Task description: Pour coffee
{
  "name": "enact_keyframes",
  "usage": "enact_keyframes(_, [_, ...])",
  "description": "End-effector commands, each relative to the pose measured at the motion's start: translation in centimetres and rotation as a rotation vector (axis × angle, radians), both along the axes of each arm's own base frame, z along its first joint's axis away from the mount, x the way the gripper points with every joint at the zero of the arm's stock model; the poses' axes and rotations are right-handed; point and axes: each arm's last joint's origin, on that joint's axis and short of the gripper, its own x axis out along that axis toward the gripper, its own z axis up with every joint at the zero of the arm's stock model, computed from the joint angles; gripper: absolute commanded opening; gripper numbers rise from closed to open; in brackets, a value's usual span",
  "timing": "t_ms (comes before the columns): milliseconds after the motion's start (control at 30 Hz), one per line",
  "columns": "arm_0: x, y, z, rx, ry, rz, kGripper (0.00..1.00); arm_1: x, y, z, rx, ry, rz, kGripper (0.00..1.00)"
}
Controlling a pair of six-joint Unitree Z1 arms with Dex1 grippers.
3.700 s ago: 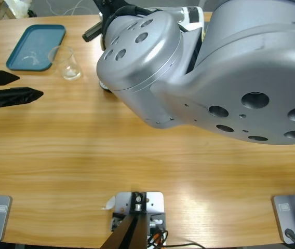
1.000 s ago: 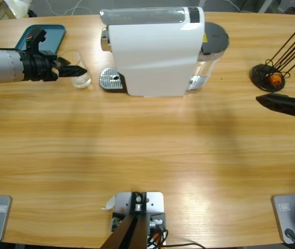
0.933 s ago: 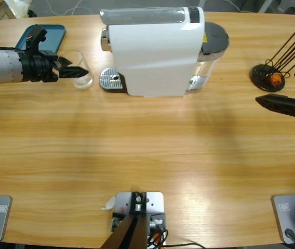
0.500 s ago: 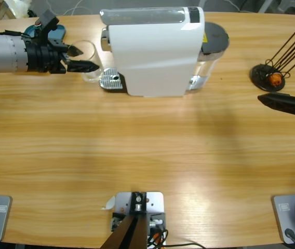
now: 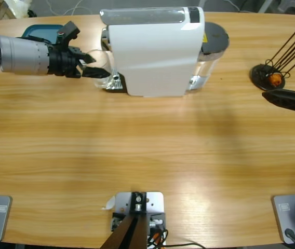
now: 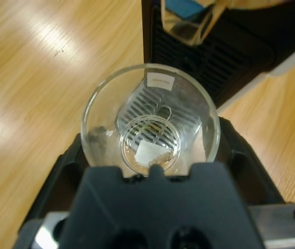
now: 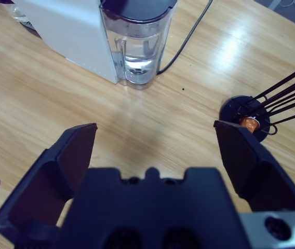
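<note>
The left gripper (image 5: 96, 66) is clenched on a clear glass tumbler (image 6: 150, 118), one black jaw on each side of its wall. The tumbler sits over the coffee machine's (image 5: 155, 49) slotted metal drip tray (image 6: 155, 111), seen through its base, right in front of the machine's white body. Whether any coffee lies in the tumbler cannot be told; only a faint brownish ring shows at its bottom. On the far side of the machine, a clear water tank (image 7: 137, 44) holds water partway up under a dark lid.

The right gripper (image 7: 155, 150) hangs released, jaws spread wide and holding nothing, well off to the machine's tank side. Just beyond it stands a black wire stand (image 7: 251, 120) with an orange capsule (image 7: 248, 123). A teal tray (image 5: 38, 32) lies behind the left arm. The broad table (image 5: 152, 155) in front of the machine lies bare.
</note>
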Motion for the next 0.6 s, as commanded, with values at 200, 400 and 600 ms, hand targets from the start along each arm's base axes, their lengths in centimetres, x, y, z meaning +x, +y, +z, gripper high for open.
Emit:
enact_keyframes(200, [0.77, -2.15, -2.26, 0.016, 0.056, -0.068, 0.660, -0.34, -0.64, -0.78, -0.005, 0.003, 0.009, 1.000])
enact_keyframes(400, [0.74, -2.08, -2.66, 0.034, 0.078, -0.061, 0.996, -0.38, -0.69, -0.71, 0.000, -0.001, 0.012, 1.000])
enact_keyframes(600, [0.73, -1.86, -2.09, 0.062, 0.102, -0.044, 0.996, -0.29, -0.58, -0.78, 0.005, -0.001, 0.021, 1.000])
